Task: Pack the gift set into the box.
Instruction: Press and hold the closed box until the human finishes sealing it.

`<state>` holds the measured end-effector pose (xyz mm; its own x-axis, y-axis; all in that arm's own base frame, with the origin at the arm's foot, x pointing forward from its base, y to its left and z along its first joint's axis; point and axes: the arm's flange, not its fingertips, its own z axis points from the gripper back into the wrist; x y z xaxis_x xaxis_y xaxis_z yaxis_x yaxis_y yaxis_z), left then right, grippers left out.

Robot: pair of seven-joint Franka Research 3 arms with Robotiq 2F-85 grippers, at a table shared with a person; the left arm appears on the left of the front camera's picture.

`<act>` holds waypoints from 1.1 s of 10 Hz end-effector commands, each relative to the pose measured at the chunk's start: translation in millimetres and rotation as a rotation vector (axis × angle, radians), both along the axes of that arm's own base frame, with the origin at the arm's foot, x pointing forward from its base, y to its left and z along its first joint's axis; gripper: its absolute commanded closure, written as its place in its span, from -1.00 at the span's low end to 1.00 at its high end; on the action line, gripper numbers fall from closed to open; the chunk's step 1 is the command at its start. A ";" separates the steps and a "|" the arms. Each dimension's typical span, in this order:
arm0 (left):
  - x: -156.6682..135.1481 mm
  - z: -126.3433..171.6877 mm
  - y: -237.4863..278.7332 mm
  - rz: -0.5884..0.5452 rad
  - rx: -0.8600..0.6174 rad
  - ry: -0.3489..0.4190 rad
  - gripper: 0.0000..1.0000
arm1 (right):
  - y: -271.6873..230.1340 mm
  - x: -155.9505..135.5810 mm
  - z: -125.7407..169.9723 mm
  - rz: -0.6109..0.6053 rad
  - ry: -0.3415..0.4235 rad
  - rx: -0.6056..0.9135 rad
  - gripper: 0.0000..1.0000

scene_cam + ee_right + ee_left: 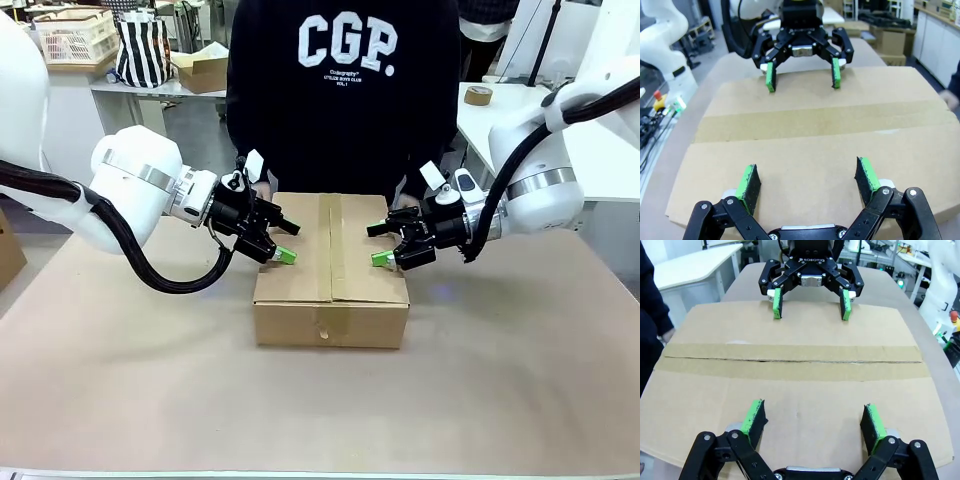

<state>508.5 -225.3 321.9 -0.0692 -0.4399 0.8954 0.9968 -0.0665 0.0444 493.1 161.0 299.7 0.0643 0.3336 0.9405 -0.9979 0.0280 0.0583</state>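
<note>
The box [331, 312] lies in the middle of the table with its top flaps folded shut and meeting at a centre seam [790, 360]. My left gripper [283, 240] is open over the left flap, fingers [755, 415] spread just above the cardboard. Opposite it, my right gripper [385, 243] is open over the right flap. Each wrist view shows the other gripper across the seam: the right gripper [810, 307] and the left gripper [801, 75]. Neither holds anything. The gift set is not in view. A person stands behind the box, both hands [666, 335] at its far edge.
On a table behind the person are a striped bag [143, 48], a basket [75, 35] and a smaller carton with white paper [205, 68]. A tape roll [478, 95] lies on the white table at the right. Another carton's corner [8, 250] shows at the left edge.
</note>
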 end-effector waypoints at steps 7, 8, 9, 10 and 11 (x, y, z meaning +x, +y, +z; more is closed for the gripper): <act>-0.2 -5.3 1.3 -0.002 0.004 0.001 -1.00 | -0.9 -0.4 -2.9 -0.004 0.004 -0.006 -1.00; -0.2 -5.3 1.3 -0.002 0.004 0.001 -1.00 | -0.9 -0.4 -2.9 -0.004 0.004 -0.006 -1.00; -0.2 -5.3 1.3 -0.002 0.004 0.001 -1.00 | -0.9 -0.4 -2.9 -0.004 0.004 -0.006 -1.00; -0.2 -5.3 1.3 -0.002 0.004 0.001 -1.00 | -0.9 -0.4 -2.9 -0.004 0.004 -0.006 -1.00; -0.2 -5.3 1.3 -0.002 0.004 0.001 -1.00 | -0.9 -0.4 -2.9 -0.004 0.004 -0.006 -1.00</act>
